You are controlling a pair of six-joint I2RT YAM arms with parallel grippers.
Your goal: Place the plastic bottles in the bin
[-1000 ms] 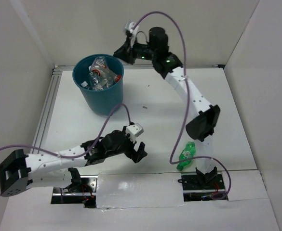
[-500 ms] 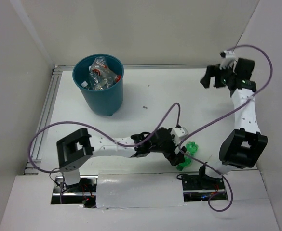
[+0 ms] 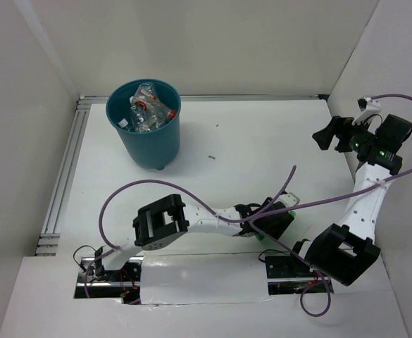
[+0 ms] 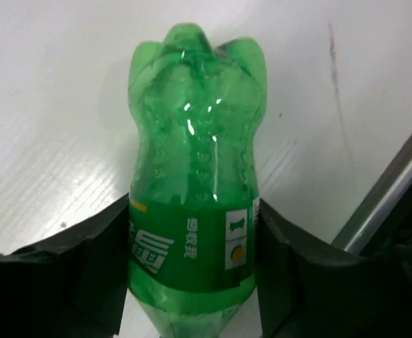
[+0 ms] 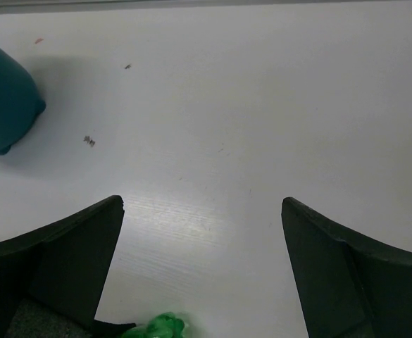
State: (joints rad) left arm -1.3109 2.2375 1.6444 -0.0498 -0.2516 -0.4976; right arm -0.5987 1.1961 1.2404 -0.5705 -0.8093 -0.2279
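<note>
Starting wide: the white table point(image 3: 248, 155) is nearly bare, and the teal bin point(image 3: 149, 151) stands upright at its far-left side with several clear bottles point(image 3: 148, 109) piled inside. Only 1 bottle shows outside it, so the job looks close to done.

The right arm is raised at the right side. The right gripper point(image 5: 202, 204) is spread wide, with nothing between its jaws and bare table beneath. It's well apart from the action.

The left arm is the one in play. It reaches across the near edge, and the left gripper point(image 4: 191, 239) sits right on the green bottle point(image 4: 195, 134). That bottle lies on its side near the right arm's base, well apart from the bin.

Now the key bit: the bottle's long axis runs straight out ahead of the wrist, with the lumpy base pointing away and the neck end hidden below the view. The fingers point(image 4: 86, 267) bracket it crosswise at the label point(image 4: 184, 246), right up against both sides. Whether they've truly bitten, I cannot tell, as the plastic shows no squeeze. Next call, I reckon: firm up, lift, then carry it left and away to the bin.
</note>
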